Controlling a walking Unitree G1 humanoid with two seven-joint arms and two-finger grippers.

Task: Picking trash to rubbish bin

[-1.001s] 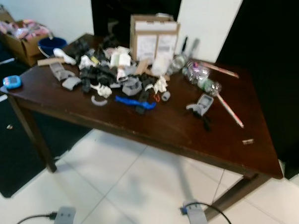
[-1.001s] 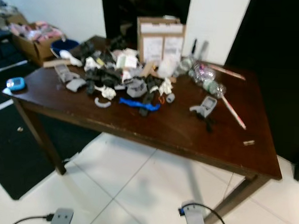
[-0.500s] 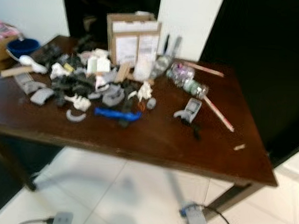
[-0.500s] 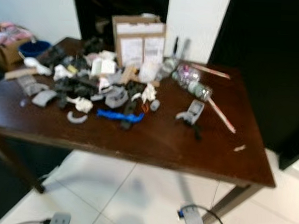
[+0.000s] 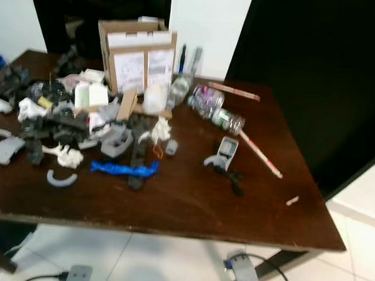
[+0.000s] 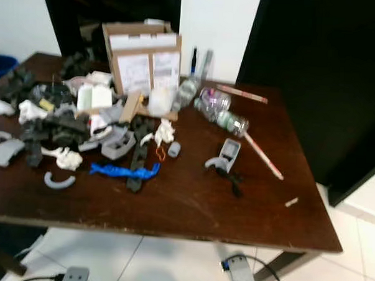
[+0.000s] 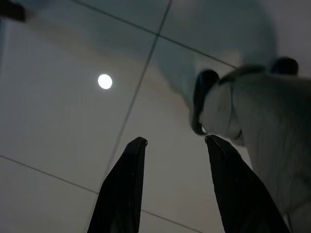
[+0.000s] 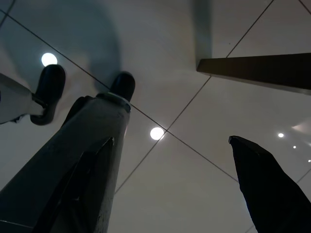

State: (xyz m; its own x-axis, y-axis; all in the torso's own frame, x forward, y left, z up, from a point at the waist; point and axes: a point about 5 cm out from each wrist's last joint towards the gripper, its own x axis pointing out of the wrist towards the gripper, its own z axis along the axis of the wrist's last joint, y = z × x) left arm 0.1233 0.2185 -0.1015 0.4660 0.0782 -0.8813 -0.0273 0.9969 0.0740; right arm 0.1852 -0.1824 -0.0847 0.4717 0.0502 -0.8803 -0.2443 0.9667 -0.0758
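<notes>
Dark brown wooden table [image 5: 191, 203]: polished, faintly glossy top. Brown cardboard box [image 5: 136, 57]: matt, with white paper labels. Clear plastic bottle [image 5: 215, 109]: shiny, crinkled. Scattered grey plastic parts [image 5: 117, 140]: matt. White floor tiles [image 7: 58, 121]: smooth, glossy, reflecting lamps.

On the tabletop [image 5: 191, 206]: box [image 5: 136, 54] at the back, bottle [image 5: 215, 109] to its right, clutter [image 5: 70, 126] heaped left, stick [image 5: 260, 154] lying far right.

no words or numbers can be read. the white labels [image 5: 138, 68] on the cardboard box [image 5: 136, 54] are too blurry.
</notes>
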